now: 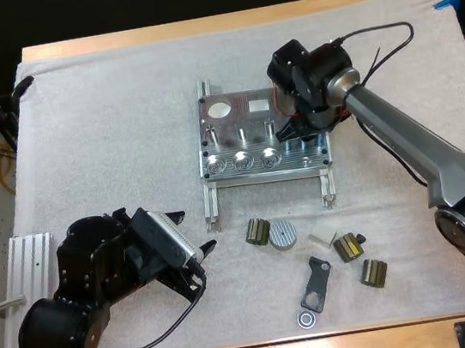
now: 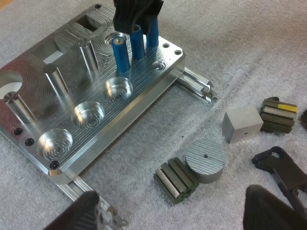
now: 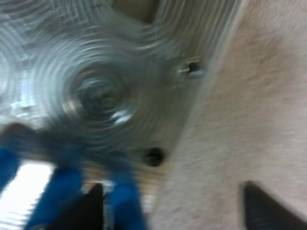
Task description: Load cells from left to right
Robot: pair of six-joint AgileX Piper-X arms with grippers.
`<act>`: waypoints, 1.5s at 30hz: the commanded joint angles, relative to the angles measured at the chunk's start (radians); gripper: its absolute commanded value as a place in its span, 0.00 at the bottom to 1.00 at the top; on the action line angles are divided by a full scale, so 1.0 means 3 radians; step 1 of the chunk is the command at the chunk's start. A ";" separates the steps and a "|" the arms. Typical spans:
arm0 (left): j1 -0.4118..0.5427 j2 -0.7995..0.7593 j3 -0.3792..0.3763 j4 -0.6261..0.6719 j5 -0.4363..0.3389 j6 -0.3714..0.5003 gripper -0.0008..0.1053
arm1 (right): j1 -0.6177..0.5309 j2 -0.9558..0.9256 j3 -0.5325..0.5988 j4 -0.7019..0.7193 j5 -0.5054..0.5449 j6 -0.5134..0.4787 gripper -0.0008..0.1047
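Note:
The metal fixture (image 1: 248, 133) sits mid-mat; its front row has three round pockets (image 2: 88, 114) with nothing in them. Three bright blue cylinders (image 2: 132, 45) stand upright at its right end. My right gripper (image 1: 300, 132) hovers just above those cylinders, also seen from the left wrist as black fingers (image 2: 136, 14) over their tops. In the blurred right wrist view my right gripper (image 3: 177, 196) is open, the blue cylinders (image 3: 62, 191) beside one finger, a fixture pocket (image 3: 98, 96) beyond. My left gripper (image 1: 204, 269) is open, well above the mat, left of the loose parts.
In front of the fixture lie ribbed dark parts (image 1: 258, 231), a grey disc (image 1: 283, 234), a pale cube (image 1: 322, 236), more ribbed parts (image 1: 373, 273), a black bracket (image 1: 315, 283) and a small ring (image 1: 306, 319). An aluminium rail (image 1: 31, 280) lies at the left edge.

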 commanded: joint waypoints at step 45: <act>0.1168 0.0327 -0.0856 -0.0371 0.0036 -0.0201 0.58 | -0.1390 -0.2260 0.0066 -0.0935 -0.0608 -0.0625 0.66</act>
